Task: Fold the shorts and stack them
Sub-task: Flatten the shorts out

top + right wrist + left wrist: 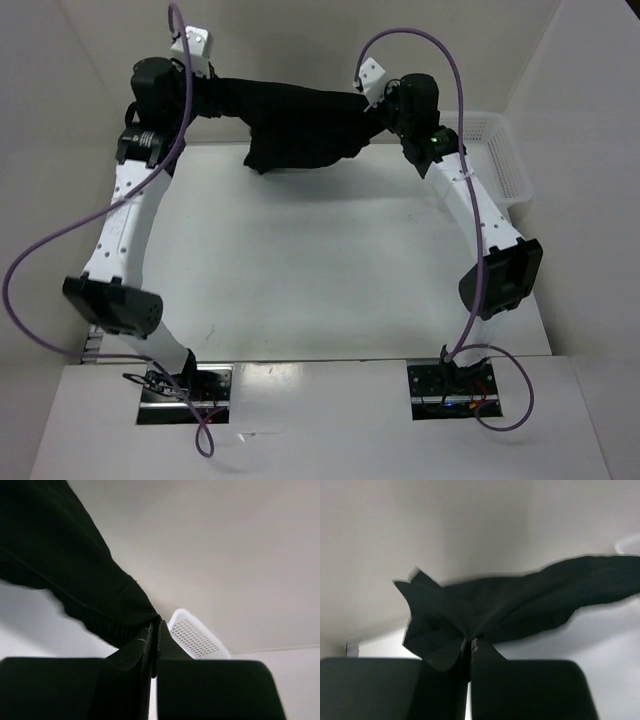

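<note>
The black shorts (290,115) hang stretched between both grippers above the far side of the table, their middle sagging toward the tabletop. My left gripper (205,95) is shut on the shorts' left end; in the left wrist view the cloth (520,605) fans out from the pinched jaws of the gripper (470,642). My right gripper (385,108) is shut on the shorts' right end. In the right wrist view the cloth (55,565) runs up and left from that gripper's (156,625) closed jaws.
A white mesh basket (505,160) stands at the table's far right edge, also seen in the right wrist view (197,635). White walls enclose the table (320,270) at the back and sides. Both arm bases sit at the near edge.
</note>
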You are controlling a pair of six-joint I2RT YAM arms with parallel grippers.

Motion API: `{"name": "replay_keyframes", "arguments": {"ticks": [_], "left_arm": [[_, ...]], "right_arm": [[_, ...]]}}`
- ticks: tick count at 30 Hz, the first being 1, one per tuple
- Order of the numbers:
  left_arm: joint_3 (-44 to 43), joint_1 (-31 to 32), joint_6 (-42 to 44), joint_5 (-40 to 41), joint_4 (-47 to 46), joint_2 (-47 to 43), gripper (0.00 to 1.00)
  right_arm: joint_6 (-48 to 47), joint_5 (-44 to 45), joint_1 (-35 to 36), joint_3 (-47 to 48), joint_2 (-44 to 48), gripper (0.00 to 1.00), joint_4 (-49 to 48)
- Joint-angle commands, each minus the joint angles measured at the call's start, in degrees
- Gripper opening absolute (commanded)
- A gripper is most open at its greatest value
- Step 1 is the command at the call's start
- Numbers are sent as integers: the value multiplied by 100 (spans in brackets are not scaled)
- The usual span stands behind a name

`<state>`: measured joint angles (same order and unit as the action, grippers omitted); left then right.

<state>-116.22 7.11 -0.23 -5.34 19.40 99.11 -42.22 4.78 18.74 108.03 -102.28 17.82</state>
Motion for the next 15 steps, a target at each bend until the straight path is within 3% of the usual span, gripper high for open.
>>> {"name": "replay_keyframes", "arguments": {"ticks": [1,4,6,8,10,12,15], "left_arm": [[1262,105,23,358,573,-751,2],[2583,333,23,674,713,-1594,4],[3971,466,23,736,714,-2147,4],[4746,719,23,597,1003,-2387,11],[5608,905,23,360,1589,-2598,23],[5961,967,23,-141,2205,-2826,57],[6348,967,23,-309,2647,-3108,72]], "right_arm": [[-260,24,235,-430,532,0,291],[-804,-29,664,-1606,1086,0,563],[-1183,-29,919,-2713,1464,0,617],[-1324,23,1252,-3730,1649,0,731],[-1561,23,1473,-4331,1878,0,976],[-1711,-29,1685,-5096,2132,0,1030],[-1764,-108,1747,-5643,2335,0,1030]]}}
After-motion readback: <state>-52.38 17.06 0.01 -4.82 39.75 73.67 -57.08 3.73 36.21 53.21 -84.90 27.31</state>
